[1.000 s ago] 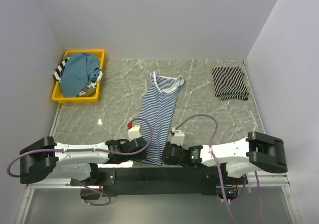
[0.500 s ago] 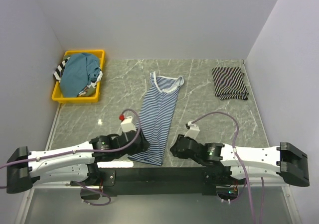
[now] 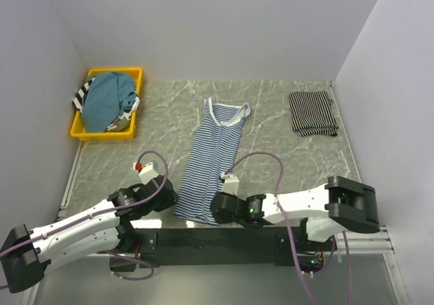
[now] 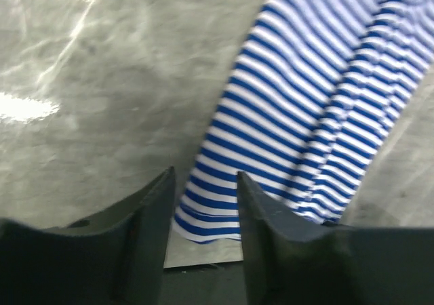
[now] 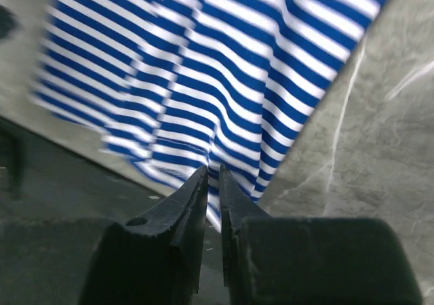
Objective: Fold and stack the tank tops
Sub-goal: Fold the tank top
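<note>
The blue top (image 3: 215,152) lies flat and lengthwise in the middle of the table (image 3: 285,163), neck toward 12 o'clock, hem at the 6 o'clock edge. The left gripper (image 4: 205,176) sits just off the hem's 9 o'clock corner, its jaws apart with nothing between them. The right gripper (image 5: 212,169) is at the hem's 3 o'clock corner, fingers drawn almost together with only a slit left, tips over the striped cloth; whether they pinch it I cannot tell. The black top (image 3: 312,113) lies folded at 2 o'clock. The bin (image 3: 81,134) at 10 o'clock holds the teal top (image 3: 108,102), bunched over a striped piece (image 3: 81,98).
</note>
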Controlling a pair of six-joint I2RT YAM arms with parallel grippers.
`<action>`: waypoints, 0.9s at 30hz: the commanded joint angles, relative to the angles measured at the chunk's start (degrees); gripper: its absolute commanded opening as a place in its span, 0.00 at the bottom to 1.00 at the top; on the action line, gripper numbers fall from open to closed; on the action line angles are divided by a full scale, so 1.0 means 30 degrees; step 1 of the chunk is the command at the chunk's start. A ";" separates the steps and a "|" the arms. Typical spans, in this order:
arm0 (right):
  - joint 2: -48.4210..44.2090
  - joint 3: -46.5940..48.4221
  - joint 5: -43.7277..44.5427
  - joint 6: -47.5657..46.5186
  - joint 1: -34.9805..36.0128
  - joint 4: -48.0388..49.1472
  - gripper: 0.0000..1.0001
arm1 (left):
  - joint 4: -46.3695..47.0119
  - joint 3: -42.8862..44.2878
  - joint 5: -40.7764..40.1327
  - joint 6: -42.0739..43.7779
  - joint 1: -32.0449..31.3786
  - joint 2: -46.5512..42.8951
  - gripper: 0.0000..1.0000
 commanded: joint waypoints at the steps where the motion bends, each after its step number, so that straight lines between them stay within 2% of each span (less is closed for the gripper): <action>1: 0.0943 0.0070 -0.0230 0.0537 0.0258 0.0502 0.19 | 0.0500 -0.0636 0.1240 -0.0087 0.0567 -0.0359 0.48; 3: 0.1149 -0.0311 -0.0377 0.0773 0.0346 0.0648 0.19 | 0.0733 -0.0899 0.1475 -0.0030 0.0626 -0.0476 0.54; 8: 0.0537 -0.1601 -0.0495 0.1300 0.0347 0.0124 0.25 | 0.1787 -0.1515 0.2761 0.0468 0.0656 -0.0886 0.60; 16: -0.2919 -0.3797 -0.0407 0.1039 -0.1233 -0.0960 0.32 | 0.4741 -0.2628 0.5691 0.1697 0.0656 -0.0243 0.62; 24: -0.5231 -0.2511 0.0002 0.0042 -0.1177 -0.2308 0.44 | 0.7179 -0.3477 0.7921 0.2432 0.0656 0.1046 0.62; 27: -0.6636 -0.2394 0.0791 0.0480 -0.1177 -0.4204 0.48 | 0.7209 -0.3711 0.8155 0.2286 0.0627 0.1368 0.60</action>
